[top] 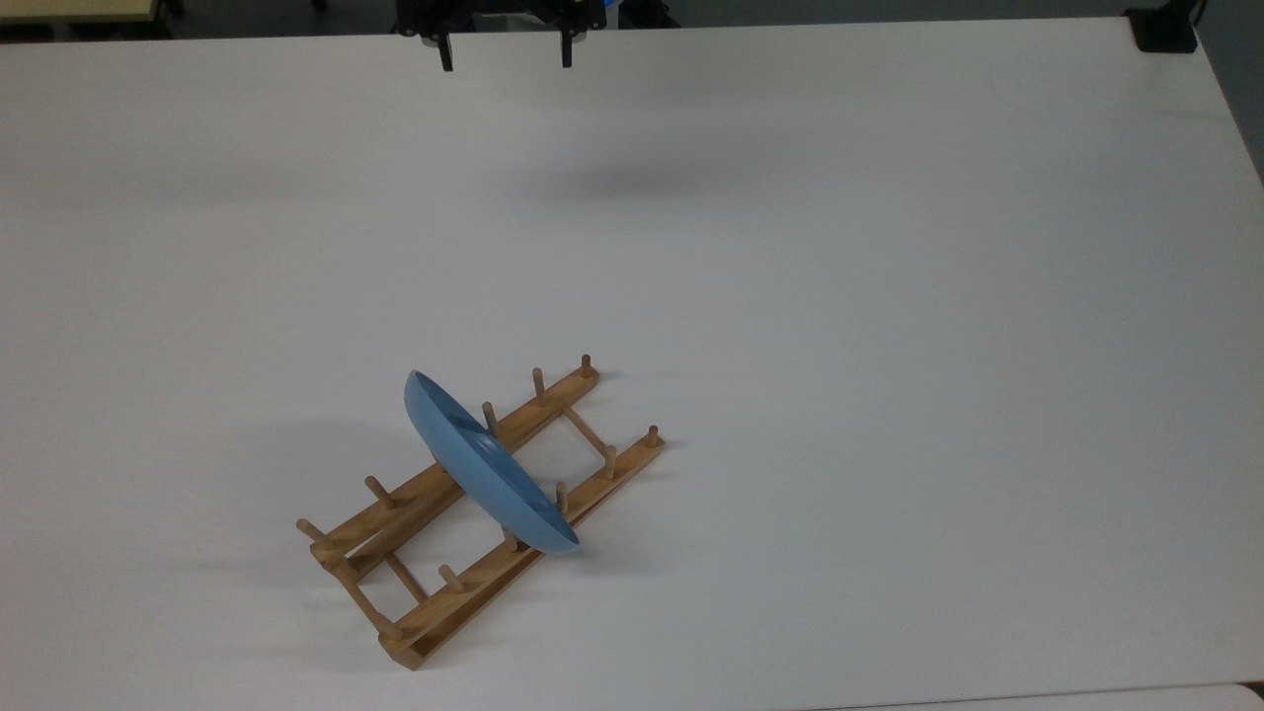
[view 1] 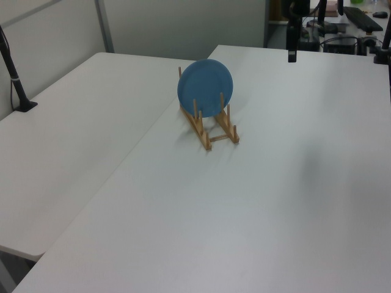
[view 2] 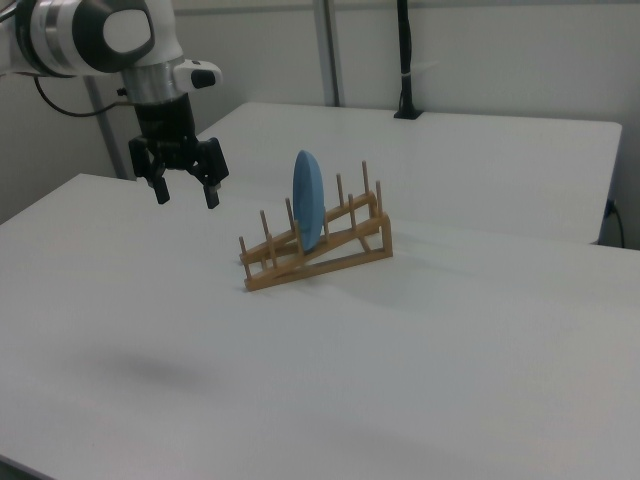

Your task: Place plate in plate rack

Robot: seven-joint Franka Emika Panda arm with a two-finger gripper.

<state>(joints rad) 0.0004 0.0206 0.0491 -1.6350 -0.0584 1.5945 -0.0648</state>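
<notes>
Standing glossy round plate, pegged wooden plate rack

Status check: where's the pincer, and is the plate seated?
Pincer open, empty, hanging above the table away from the rack. Plate on edge between the plate rack pegs, nothing touching it. Table around the rack bare.
</notes>
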